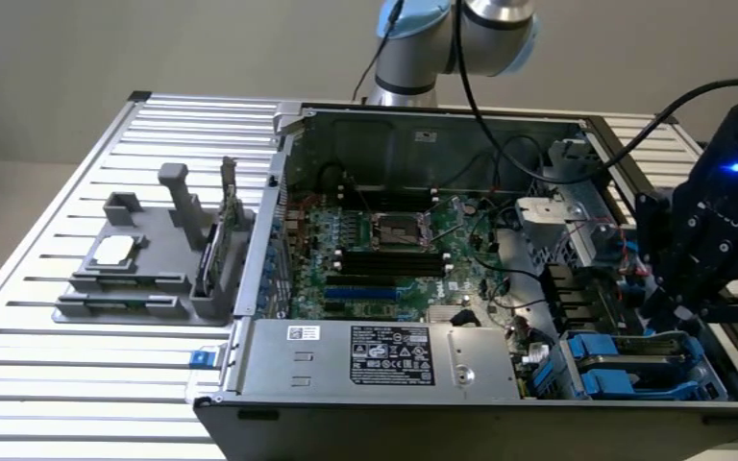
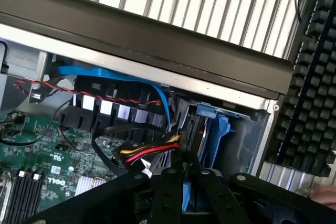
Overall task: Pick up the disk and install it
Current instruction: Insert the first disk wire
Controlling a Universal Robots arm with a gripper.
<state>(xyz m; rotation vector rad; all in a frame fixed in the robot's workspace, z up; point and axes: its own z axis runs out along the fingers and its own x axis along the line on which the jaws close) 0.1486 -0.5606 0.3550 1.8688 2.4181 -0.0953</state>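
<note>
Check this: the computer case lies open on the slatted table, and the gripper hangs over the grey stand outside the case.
One thing is wrong. In the exterior view the gripper hangs over the blue drive bays inside the computer case, not over the grey stand; the case does lie open on the slatted table.

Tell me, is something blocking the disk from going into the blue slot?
Nothing visible blocks it. The hand grips a black wire connector, right before the blue slot, whose mouth looks open. A bunch of red, yellow and black wires lies close beside the slot, not across it.
</note>
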